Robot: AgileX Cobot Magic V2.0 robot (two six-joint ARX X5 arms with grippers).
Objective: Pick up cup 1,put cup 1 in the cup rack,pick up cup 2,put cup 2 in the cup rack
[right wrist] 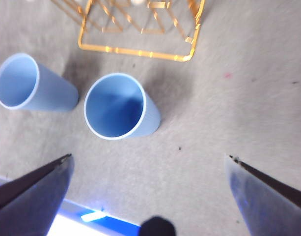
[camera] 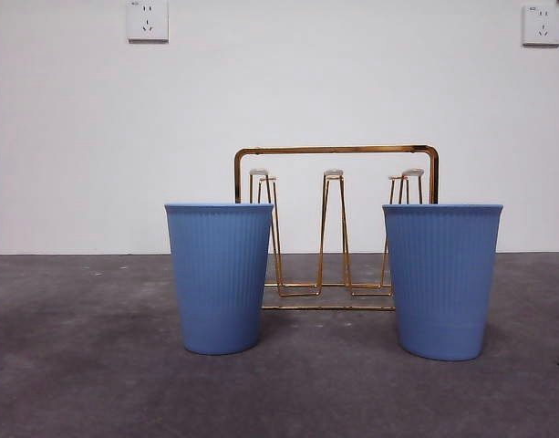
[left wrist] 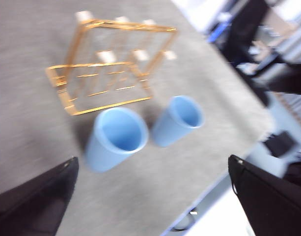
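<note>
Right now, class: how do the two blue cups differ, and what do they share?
The left cup stands before the cup rack's left end; the right cup stands before its right end. The right cup looks larger and reaches lower in the front view, so it probably stands nearer the camera. Both are upright, ribbed, blue, empty and ungripped.

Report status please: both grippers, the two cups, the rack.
Left gripper open, high above table. Right gripper open, also high. Both blue cups upright on table, in front of the cup rack; rack pegs bare. Nothing blocking.
</note>
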